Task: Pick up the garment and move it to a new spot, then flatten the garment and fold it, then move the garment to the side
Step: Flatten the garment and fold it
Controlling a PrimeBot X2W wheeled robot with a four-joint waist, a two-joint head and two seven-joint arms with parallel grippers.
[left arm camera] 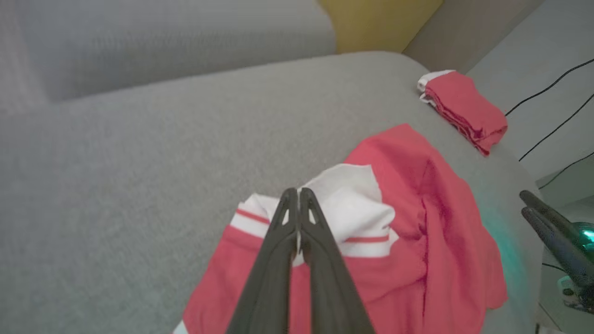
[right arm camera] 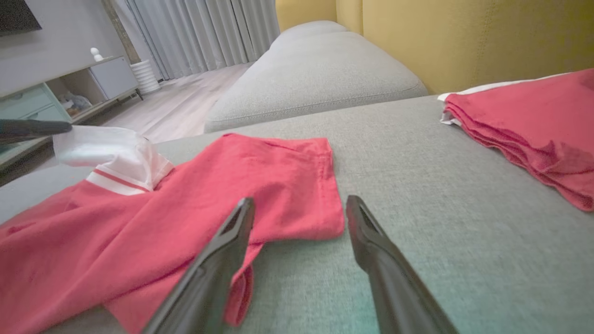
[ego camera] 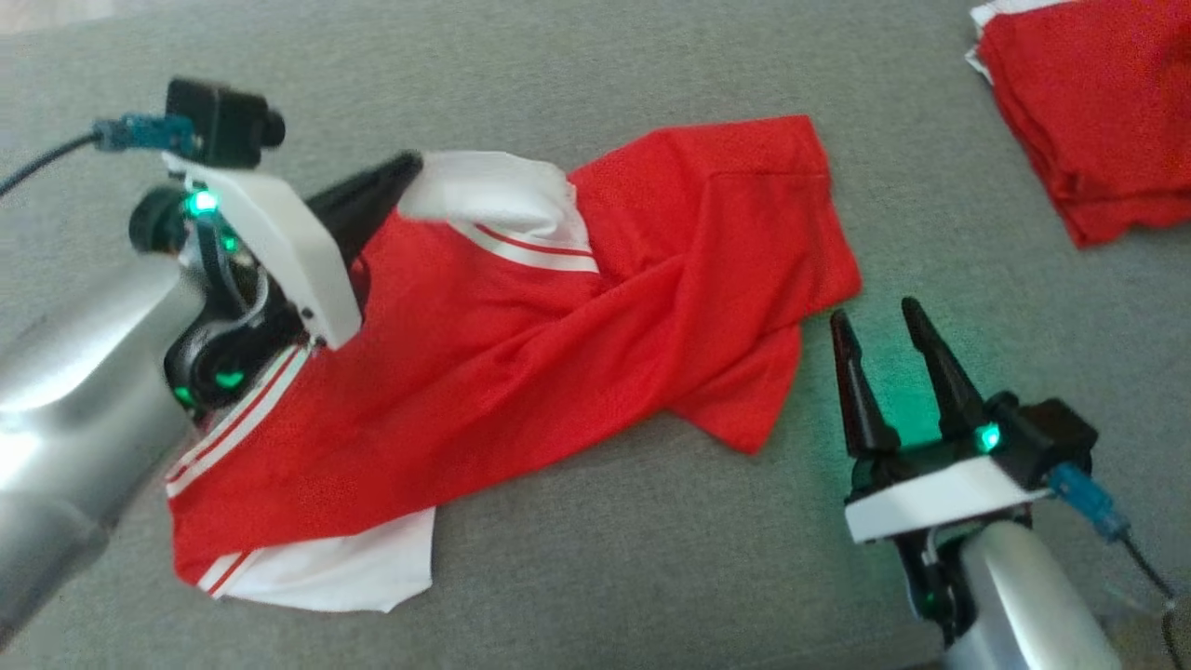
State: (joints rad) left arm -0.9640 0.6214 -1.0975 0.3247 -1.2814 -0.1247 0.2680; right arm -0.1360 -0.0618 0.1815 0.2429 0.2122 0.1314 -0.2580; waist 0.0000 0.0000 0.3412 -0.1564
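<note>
Red-and-white shirt (ego camera: 521, 344) lies twisted and bunched across the grey sofa cushion (ego camera: 651, 540).

Left gripper (ego camera: 409, 167): fingers pressed together on the far white sleeve (ego camera: 493, 191), with a sliver of white cloth pinched between them. The sleeve tents up slightly off the cushion.

Right gripper (ego camera: 876, 312): fingers spread wide and holding nothing, hovering just beside the shirt's red hem edge.

Stack of folded red garments (ego camera: 1098, 121) sits well apart, at the far right.

Reading: the pick-up looks just begun, with one hold made. Lifting from this sleeve alone would likely leave the shirt hanging twisted, so a second hold by the right gripper on the near hem corner seems wise. The pinch may catch only the cuff edge, so a slow lift is safer. Carry it clear of the folded stack.
</note>
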